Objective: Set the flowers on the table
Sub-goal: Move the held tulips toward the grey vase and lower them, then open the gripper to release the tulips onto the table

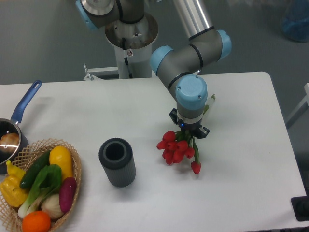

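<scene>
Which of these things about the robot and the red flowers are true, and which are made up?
1. The gripper holds the flowers. True.
2. The flowers are yellow. False: the buds are red.
3. The dark ribbed cylinder stands left of the flowers. True.
4. The wicker basket is empty. False: it holds colourful vegetables.
5. The pan with the blue handle sits at the table's right edge. False: it is at the left edge.

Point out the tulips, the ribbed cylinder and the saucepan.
tulips (pixel 175 146), fixed camera, red bud cluster
ribbed cylinder (pixel 118 169), fixed camera, ribbed side wall
saucepan (pixel 25 102), fixed camera, blue handle
</scene>
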`<state>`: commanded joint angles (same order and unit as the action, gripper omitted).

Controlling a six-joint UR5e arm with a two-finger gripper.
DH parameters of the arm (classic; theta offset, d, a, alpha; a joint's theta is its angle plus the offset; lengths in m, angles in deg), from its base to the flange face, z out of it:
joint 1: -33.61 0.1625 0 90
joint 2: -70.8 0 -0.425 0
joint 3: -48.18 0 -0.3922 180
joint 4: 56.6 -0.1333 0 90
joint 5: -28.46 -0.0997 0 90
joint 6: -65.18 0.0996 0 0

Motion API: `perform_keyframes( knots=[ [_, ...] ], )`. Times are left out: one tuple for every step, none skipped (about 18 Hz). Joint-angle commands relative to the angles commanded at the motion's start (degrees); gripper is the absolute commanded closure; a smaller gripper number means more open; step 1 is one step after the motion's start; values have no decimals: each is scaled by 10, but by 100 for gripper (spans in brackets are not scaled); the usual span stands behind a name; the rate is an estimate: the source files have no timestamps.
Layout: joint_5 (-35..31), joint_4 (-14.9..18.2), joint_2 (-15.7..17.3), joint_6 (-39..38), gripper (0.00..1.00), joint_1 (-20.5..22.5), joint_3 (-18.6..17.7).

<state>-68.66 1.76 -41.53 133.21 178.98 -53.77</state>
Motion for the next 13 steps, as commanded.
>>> perform_keyframes(
  knots=[
    [1,0,0,1,53,1,0],
    [2,0,0,1,45,1,1],
    [3,-1,1,3,22,1,3],
    [2,-1,1,3,1,1,10],
    [0,-1,2,2,0,1,16],
    [0,0,4,1,0,2,21],
    [0,0,10,1,0,3,27],
    [3,0,17,0,0,4,31],
    [5,0,28,-1,0,8,33],
    [8,-2,37,-10,0,11,35],
    [14,-11,44,-28,0,13,40],
    [26,-23,49,-48,0,14,44],
    [44,-32,52,-69,0,16,51]
  ],
)
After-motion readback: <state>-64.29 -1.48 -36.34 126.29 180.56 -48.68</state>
